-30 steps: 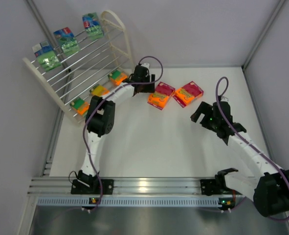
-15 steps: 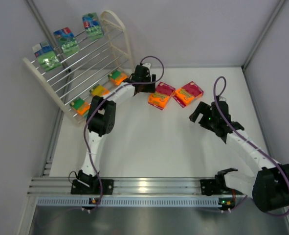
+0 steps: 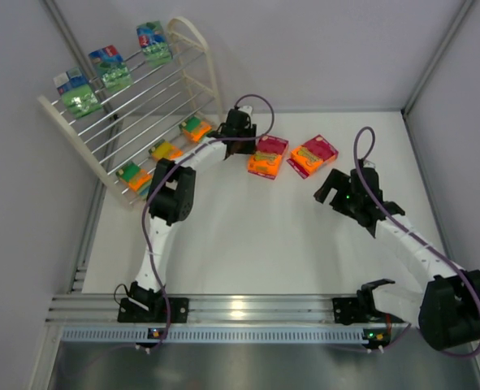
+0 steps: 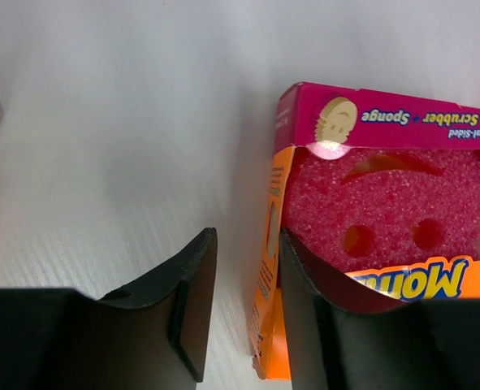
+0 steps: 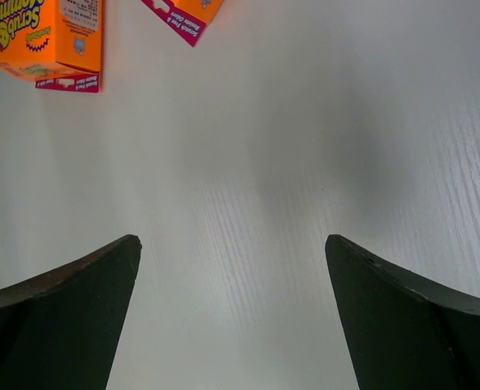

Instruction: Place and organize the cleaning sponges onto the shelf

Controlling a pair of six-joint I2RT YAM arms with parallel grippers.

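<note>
Your left gripper (image 4: pixel 246 244) was low by the far edge of the tabletop (image 4: pixel 101 122), about the middle. Its two fingers stood a little way apart. Bare tabletop and the orange left side of a pack showed between them, but it held nothing. One orange sponge pack (image 4: pixel 386 203) with a pink label lay just to the right of it. The right finger sat in front of the pack's left edge, and you could not tell if it touched. A second orange pack (image 3: pixel 313 155) lay just beside the first one, a bit more to the right.

Your right gripper (image 5: pixel 231 244) hung over the right side of the tabletop, near those two packs but apart from them. Its fingers were spread wide, with nothing in them.

The shelf (image 3: pixel 77 144) stood in the far left corner. Three green packs (image 3: pixel 112 69) sat along its top row. Three orange-and-green packs (image 3: pixel 166 150) sat along its low row.
</note>
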